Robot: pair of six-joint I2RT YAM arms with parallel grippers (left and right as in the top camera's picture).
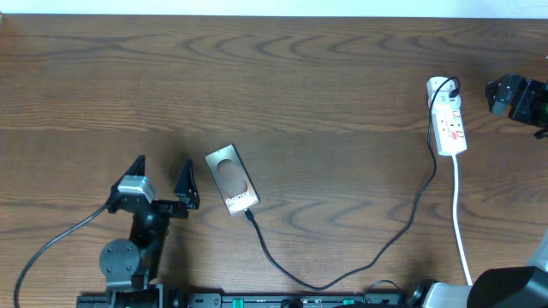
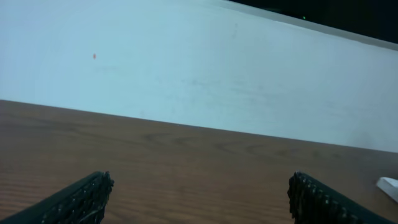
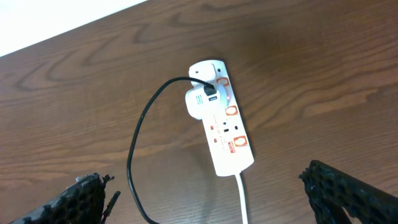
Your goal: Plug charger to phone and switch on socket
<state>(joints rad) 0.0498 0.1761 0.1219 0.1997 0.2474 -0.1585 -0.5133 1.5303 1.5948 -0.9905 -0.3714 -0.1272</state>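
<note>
Progress: plug seemingly in, switch probably left

The charger looks seated in the phone, which lies just beside the left gripper, spread wide and empty. The right gripper, equally open and empty, hangs above the socket; its switch state is unreadable.

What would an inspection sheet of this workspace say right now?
Surface: brown wood-grain table.
Job's things: phone lies flat; charger tip meets its lettered end, other end plugged into socket.
Clutter: nothing seen.
Grippers: left gripper open beside phone, empty; right gripper open near socket, empty.
Cables: white cord runs from socket toward near edge; robot cable trails behind left gripper.
Surroundings: pale wall beyond table.
</note>
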